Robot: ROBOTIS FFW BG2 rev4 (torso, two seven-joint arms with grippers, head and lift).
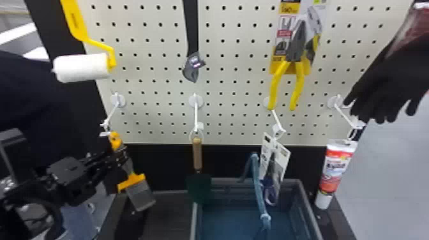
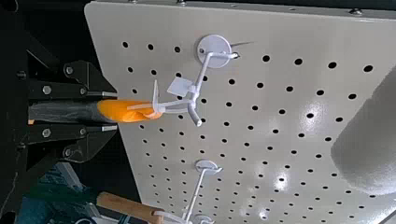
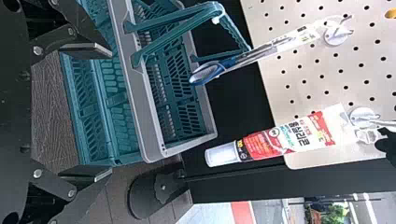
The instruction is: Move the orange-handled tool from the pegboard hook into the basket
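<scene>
1. The left tool (image 2: pixel 116 110) is left of the basket (image 3: pixel 140 107) and up higher. Its two fingers are closed on the grip of the orange-handled tool (image 1: pixel 137 191).
2. The orange-handled tool hangs left of the basket, with its wide flat end down. Its white loop (image 2: pixel 156 109) is on the hook (image 2: pixel 195 88), so it has to come off first. It looks light and stiff. The grip looks smooth, so it might slip or twist. The grip, just under the loop, is a good place to hold; the thin wide end is not.
3. The trowel (image 1: pixel 198 156) hangs over the basket's left edge. It could get bumped on the way across, so I would go around it.
4. The basket sits on the dark tabletop (image 1: pixel 159 220), and the pegboard (image 1: pixel 233 83) is behind it. Its blue-green handle (image 1: pixel 258 188) sticks up and could get in the way. Let go only over the open part.
5. The scissors (image 3: pixel 208 72) hang over the basket's back part, and the tube (image 3: pixel 289 137) hangs to its right.
6. The right tool (image 3: pixel 109 113) is in front of the basket, partly open and holding nothing.
</scene>
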